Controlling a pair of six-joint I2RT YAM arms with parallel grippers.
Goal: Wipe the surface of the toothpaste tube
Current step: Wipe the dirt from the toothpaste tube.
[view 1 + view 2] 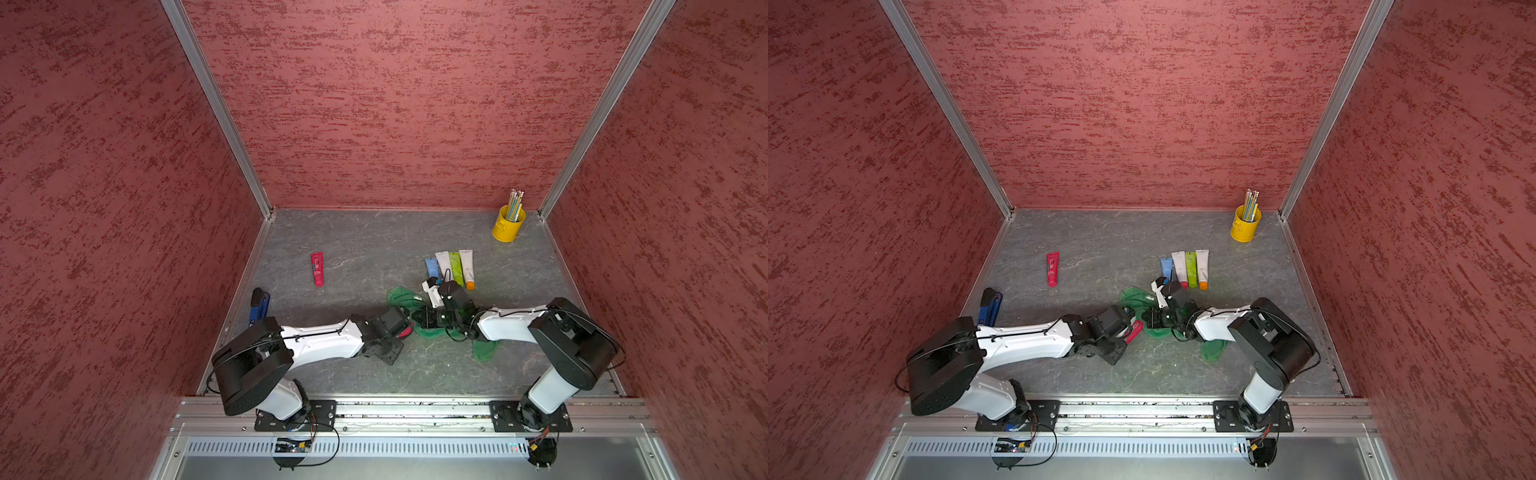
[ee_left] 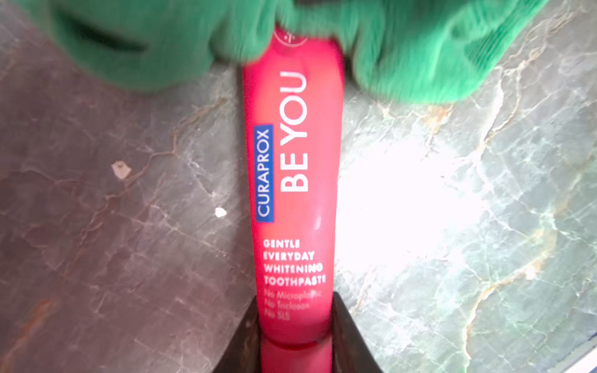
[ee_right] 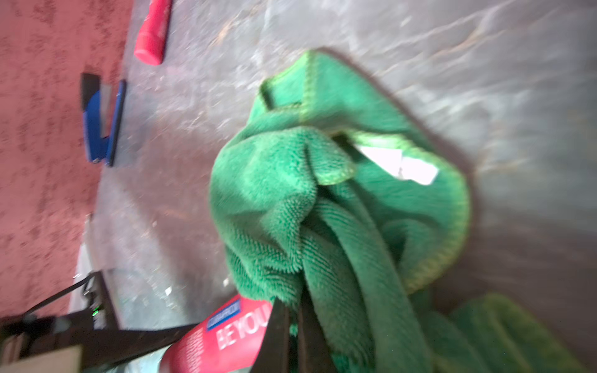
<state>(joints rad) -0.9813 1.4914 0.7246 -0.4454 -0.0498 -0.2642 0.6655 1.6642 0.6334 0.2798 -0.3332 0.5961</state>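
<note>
Red toothpaste tube [image 2: 290, 161] held above the table [image 1: 374, 249], with a green cloth [image 3: 323, 193] laid over its far end.

The tube is clamped between the jaws of the left gripper [image 2: 295, 310], seemingly at the cap end, though that part is blurred in the left wrist view. The cloth is pinched in a bunch by the right gripper [image 3: 292, 319], whose jaws are pressed together on it, and it is draped over the tube's other end. In both top views the 2 grippers are seen meeting near the middle of the table. Well apart from them, 1 more red tube [image 1: 317, 269] is seen lying alone, 4 coloured tubes [image 1: 451, 266] are lined up side by side, and a yellow cup [image 1: 508, 224] of pencils is set in the far corner.
</note>
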